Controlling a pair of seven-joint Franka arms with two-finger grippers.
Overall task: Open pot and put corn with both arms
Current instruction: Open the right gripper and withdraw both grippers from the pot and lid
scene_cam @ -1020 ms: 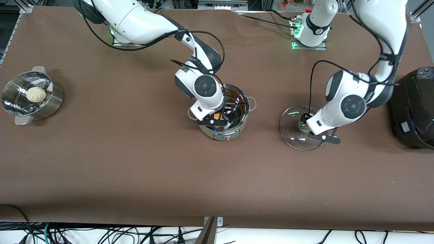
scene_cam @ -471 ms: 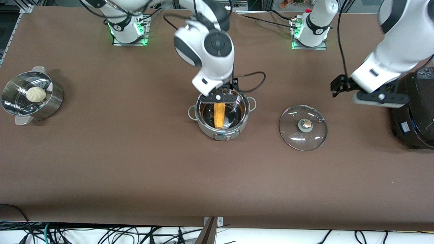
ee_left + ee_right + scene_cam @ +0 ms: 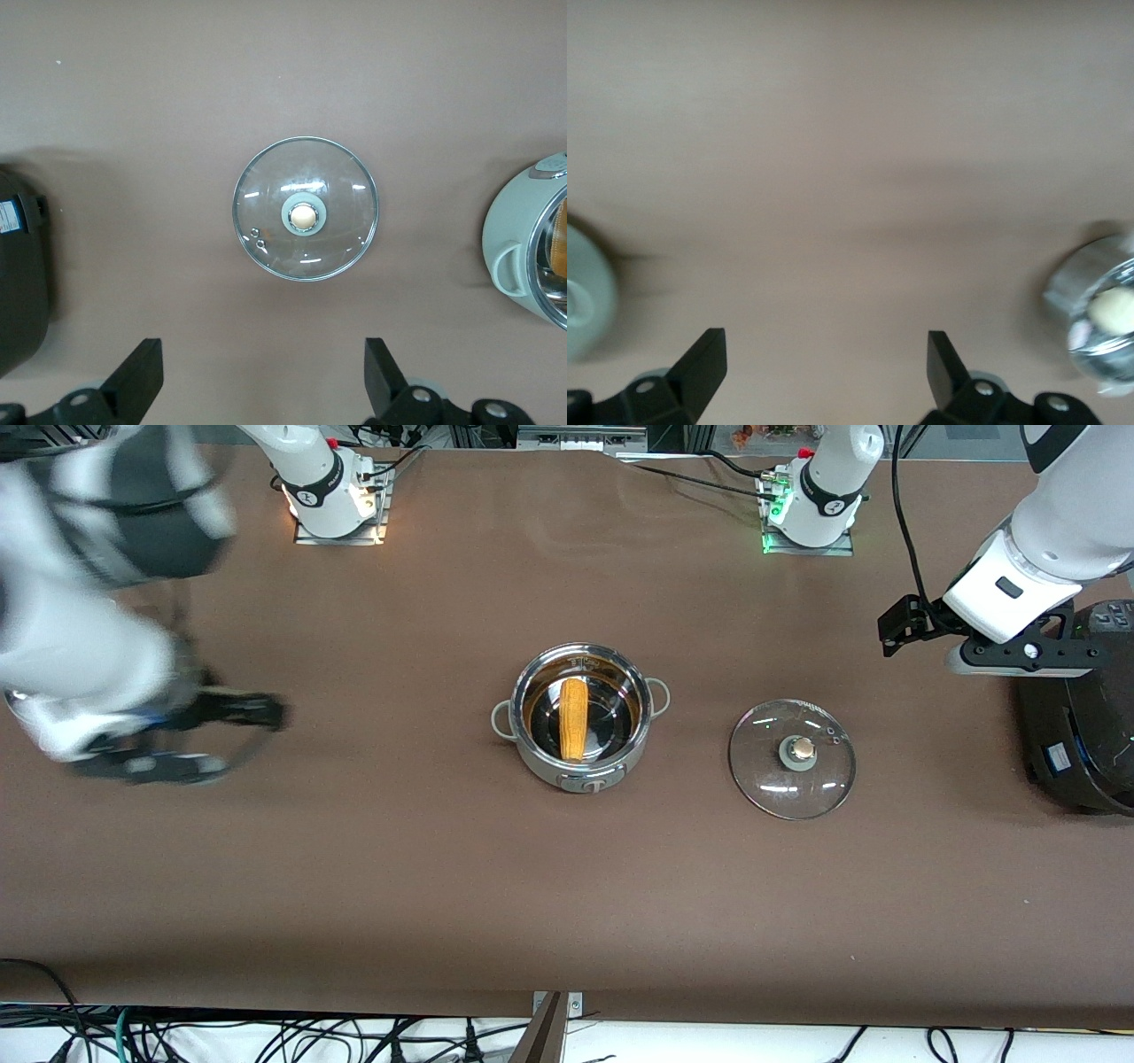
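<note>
— Where's the corn?

— I see the corn (image 3: 573, 718) lying in the pot (image 3: 580, 775), long axis pointing toward the front camera. The pot stands mid-table, uncovered. Its lid (image 3: 792, 758) lies flat on the table beside it, toward the left arm's end, knob (image 3: 802, 748) up, apart from the pot.

— And your left gripper?

— My left gripper (image 3: 259, 382) hangs high with its fingers (image 3: 142, 372) spread wide, holding nothing. Its wrist camera looks straight down on the lid (image 3: 306, 208), with the pot's wall (image 3: 509, 252) at one edge and the black cooker (image 3: 18, 266) at the other. From the front, it sits beside the cooker (image 3: 1076, 726).

— The right one?

— My right gripper (image 3: 824, 365) is also spread, empty, over bare table toward the right arm's end. Its camera catches the steamer (image 3: 1090, 310) with the bun (image 3: 1109, 310) inside. From the front, the gripper (image 3: 168, 740) is a blur.
</note>
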